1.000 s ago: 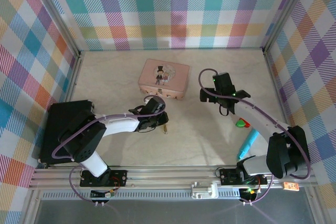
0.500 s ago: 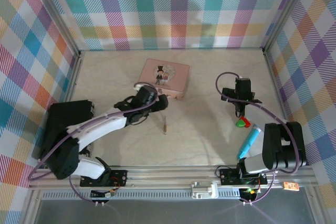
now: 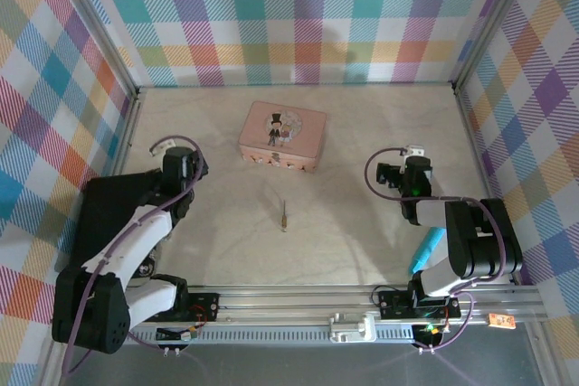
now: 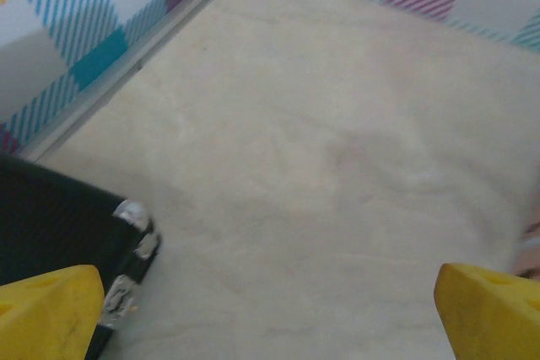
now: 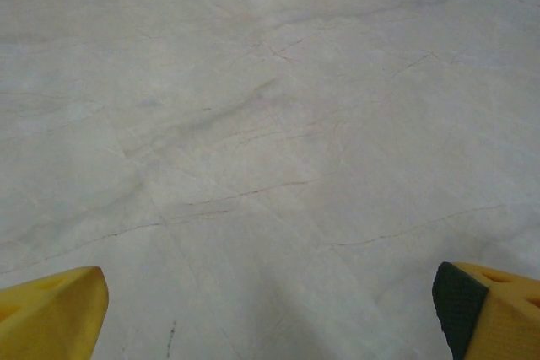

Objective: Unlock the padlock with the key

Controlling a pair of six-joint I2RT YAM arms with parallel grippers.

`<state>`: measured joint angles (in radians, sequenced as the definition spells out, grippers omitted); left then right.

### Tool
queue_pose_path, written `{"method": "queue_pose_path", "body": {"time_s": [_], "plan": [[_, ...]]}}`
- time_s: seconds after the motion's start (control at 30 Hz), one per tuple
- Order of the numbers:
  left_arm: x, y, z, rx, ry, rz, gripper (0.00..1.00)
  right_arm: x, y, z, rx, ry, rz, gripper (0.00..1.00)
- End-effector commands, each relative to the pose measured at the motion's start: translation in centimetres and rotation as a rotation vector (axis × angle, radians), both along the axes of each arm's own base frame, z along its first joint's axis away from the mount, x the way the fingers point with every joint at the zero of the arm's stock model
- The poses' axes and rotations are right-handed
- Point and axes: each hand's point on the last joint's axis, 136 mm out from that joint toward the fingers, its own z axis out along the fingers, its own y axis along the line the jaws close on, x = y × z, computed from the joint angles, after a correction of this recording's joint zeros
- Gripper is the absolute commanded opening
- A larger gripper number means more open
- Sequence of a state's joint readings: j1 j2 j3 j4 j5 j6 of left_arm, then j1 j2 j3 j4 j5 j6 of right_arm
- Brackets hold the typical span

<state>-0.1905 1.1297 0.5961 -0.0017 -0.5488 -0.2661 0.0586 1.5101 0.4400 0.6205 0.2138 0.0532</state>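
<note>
The key is a thin, dull sliver lying alone on the pale table, in front of the pink tin. I cannot make out the brass padlock anywhere; a tiny speck at the key's near end is too small to identify. My left gripper is drawn back at the left, well away from the key. In the left wrist view it is open, its yellow fingertips wide apart over bare table. My right gripper sits folded back at the right, also open, with nothing between its fingertips.
The pink tin with a cartoon couple stands at the back centre. A black box lies along the left wall, its corner in the left wrist view. A light-blue pen lies by the right arm's base. Plaid walls enclose three sides.
Both arms have pulled back from the middle: the left gripper swung left away from the key, and the right drew in toward its base. The key has stayed where it was.
</note>
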Motion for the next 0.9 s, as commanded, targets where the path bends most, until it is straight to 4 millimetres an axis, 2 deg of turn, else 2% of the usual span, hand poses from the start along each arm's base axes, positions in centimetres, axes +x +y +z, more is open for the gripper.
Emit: {"method": "queue_pose_path", "body": {"time_s": [0.0,0.1,0.23,0.3,0.4,0.5,0.57,0.63,0.87], "plan": [[0.9,1.5,-0.3,0.107,-0.057,0.035,1.00,1.3,0.6,2.9,0.022,-0.137,0.051,0.99],[1.2,1.8,-2.1,0.164,-0.044,0.022,1.00,1.0,-0.3,2.7,0.026,-0.172,0.001,0.99],[1.7,1.7,-3.0,0.179,-0.126,-0.029,1.00,1.1,-0.4,2.6,0.019,-0.176,-0.001,0.99],[2.2,1.2,-2.9,0.179,-0.166,-0.073,1.00,1.0,-0.4,2.6,0.021,-0.172,0.001,0.99],[2.8,0.5,-3.3,0.169,-0.132,-0.121,1.00,1.0,-0.4,2.6,0.019,-0.172,0.003,0.99],[3.2,-1.7,-3.1,0.087,-0.256,-0.248,1.00,1.0,-0.3,2.6,0.021,-0.170,0.006,0.99],[3.3,-1.3,-4.4,0.085,-0.279,-0.223,1.00,1.0,-0.3,2.6,0.021,-0.171,0.006,0.99],[3.7,-1.7,-5.4,0.090,-0.277,-0.249,1.00,1.0,-0.3,2.6,0.021,-0.171,0.007,0.99],[5.4,-1.7,-6.4,0.086,-0.153,-0.247,1.00,1.1,-0.3,2.7,0.020,-0.173,0.007,0.99]]}}
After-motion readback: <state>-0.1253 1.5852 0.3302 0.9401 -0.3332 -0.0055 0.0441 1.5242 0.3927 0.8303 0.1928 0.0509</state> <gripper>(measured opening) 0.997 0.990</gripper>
